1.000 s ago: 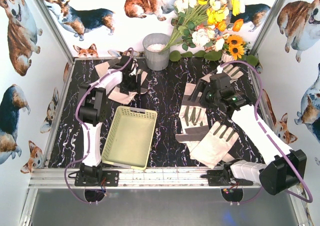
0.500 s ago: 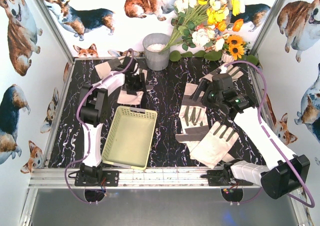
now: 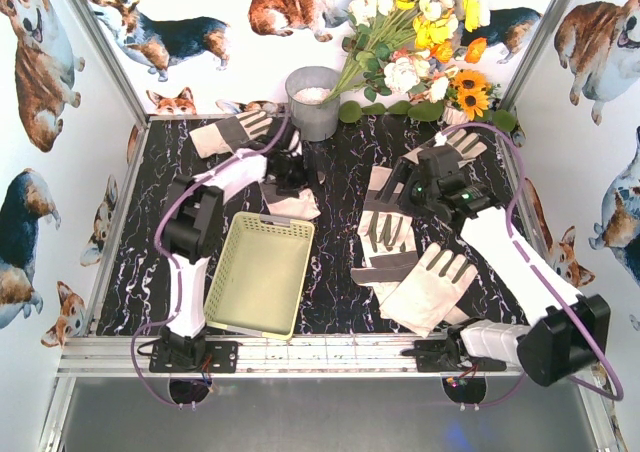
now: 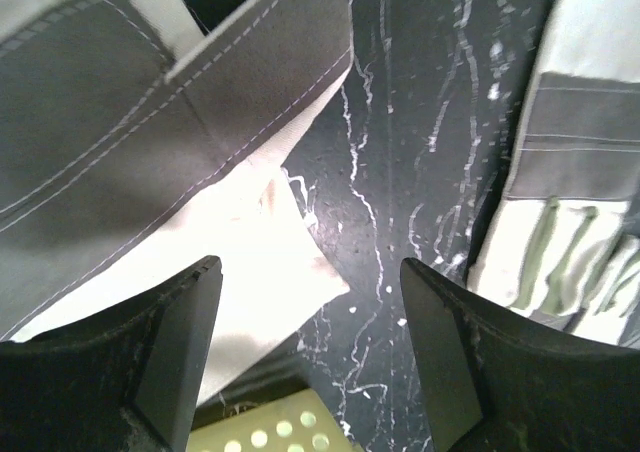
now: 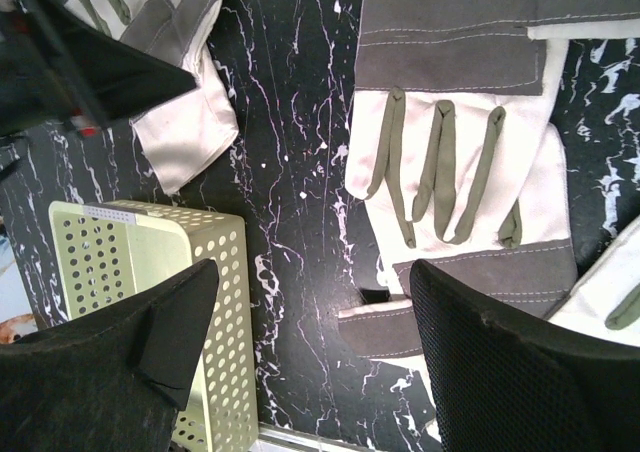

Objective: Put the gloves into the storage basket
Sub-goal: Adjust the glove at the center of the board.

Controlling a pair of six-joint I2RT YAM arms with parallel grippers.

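Left hand (image 4: 310, 347) spread, pinching nothing; first glove (image 4: 150, 172) lies beneath one finger, storage basket (image 4: 290, 434) corner just behind the fingertips. Right hand (image 5: 315, 347) spread wide over the counter (image 5: 290, 122); second glove (image 5: 460, 162) ahead-right, basket to its left. Only top view shows third glove (image 3: 225, 132) beyond the left hand.

The worktop (image 3: 335, 162) is black marble veined with white. White walls (image 3: 70, 172) printed with corgis close it in on three sides, with silvery metal posts (image 3: 102, 47) at the back corners. A grey bucket (image 3: 313, 107) and a bouquet (image 3: 420, 42) stand against the back wall. The light is bright and even.
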